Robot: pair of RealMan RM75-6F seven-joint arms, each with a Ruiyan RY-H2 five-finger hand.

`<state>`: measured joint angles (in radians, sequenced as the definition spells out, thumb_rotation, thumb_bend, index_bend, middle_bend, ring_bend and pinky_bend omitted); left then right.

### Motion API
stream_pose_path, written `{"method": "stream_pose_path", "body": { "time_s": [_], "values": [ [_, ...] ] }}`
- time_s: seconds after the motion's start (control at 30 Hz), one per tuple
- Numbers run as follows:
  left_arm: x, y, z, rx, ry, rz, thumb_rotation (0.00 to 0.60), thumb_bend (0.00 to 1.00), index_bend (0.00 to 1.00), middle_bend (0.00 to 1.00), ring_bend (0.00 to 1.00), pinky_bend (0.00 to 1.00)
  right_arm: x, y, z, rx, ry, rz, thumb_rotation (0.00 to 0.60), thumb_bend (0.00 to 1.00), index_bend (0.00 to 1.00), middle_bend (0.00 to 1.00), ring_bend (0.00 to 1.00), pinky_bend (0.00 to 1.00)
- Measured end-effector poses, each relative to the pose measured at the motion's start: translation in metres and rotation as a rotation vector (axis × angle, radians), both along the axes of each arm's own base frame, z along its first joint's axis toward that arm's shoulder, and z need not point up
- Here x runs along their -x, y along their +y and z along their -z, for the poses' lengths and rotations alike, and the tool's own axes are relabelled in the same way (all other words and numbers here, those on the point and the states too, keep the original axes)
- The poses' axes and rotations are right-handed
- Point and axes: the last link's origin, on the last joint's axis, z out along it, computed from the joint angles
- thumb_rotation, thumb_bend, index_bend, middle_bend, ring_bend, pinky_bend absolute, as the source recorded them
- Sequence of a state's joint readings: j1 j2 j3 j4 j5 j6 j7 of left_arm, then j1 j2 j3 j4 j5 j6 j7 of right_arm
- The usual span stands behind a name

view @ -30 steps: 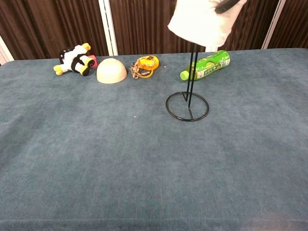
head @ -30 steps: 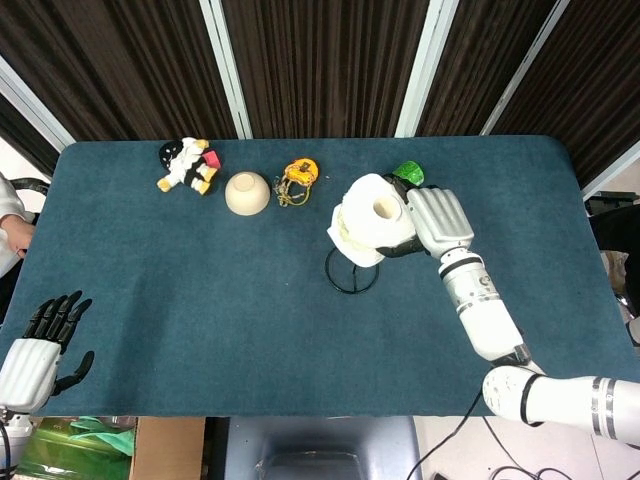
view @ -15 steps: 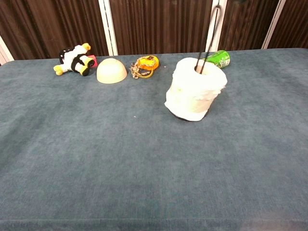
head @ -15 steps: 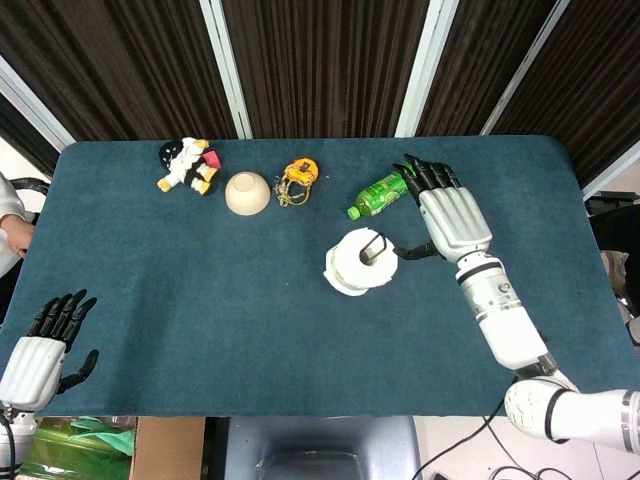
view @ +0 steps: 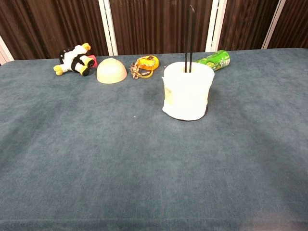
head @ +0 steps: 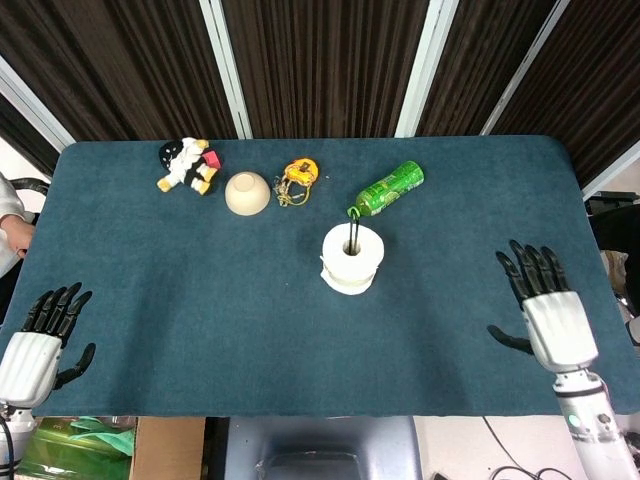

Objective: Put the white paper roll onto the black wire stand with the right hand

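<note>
The right hand (head: pixel 556 322), fingers spread and empty, has pulled back to the table's near right edge, leaving the white paper roll (head: pixel 352 257) settled upright around the black wire stand (view: pixel 189 33), so the placement looks complete, while the left hand (head: pixel 38 338) lies open and idle.

- White paper roll (head: pixel 352 259) on a black wire stand (view: pixel 189 33).
- Green bottle (head: pixel 389 189).
- Cream bowl (head: pixel 247 192).
- Black, white and yellow plush toy (head: pixel 186 165).
- Teal table cloth (head: pixel 200 290).
- White hands with black fingers (head: pixel 532 266).
</note>
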<state>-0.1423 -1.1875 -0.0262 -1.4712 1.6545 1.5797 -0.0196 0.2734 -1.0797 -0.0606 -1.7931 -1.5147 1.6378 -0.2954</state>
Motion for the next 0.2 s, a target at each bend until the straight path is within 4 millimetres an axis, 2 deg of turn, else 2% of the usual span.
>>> {"method": "stream_pose_path", "body": {
  "time_s": [0.03,0.13,0.2],
  "values": [
    [-0.001,0.001,0.000,0.001,0.003,0.000,0.600,0.42,0.00,0.00,0.00,0.09,0.016,0.010,0.003,-0.005,0.005,0.015,0.600,0.21,0.00,0.00,0.00,0.00],
    [-0.002,0.003,0.002,0.010,0.010,-0.004,0.600,0.42,0.00,0.00,0.00,0.08,0.043,0.030,0.016,-0.024,-0.031,0.074,0.600,0.21,0.00,0.00,0.00,0.00],
    [-0.001,0.002,0.003,0.025,0.017,-0.010,0.600,0.42,0.00,0.00,0.00,0.08,0.051,0.038,0.024,-0.037,-0.049,0.108,0.600,0.21,0.00,0.00,0.00,0.00]
  ]
}}
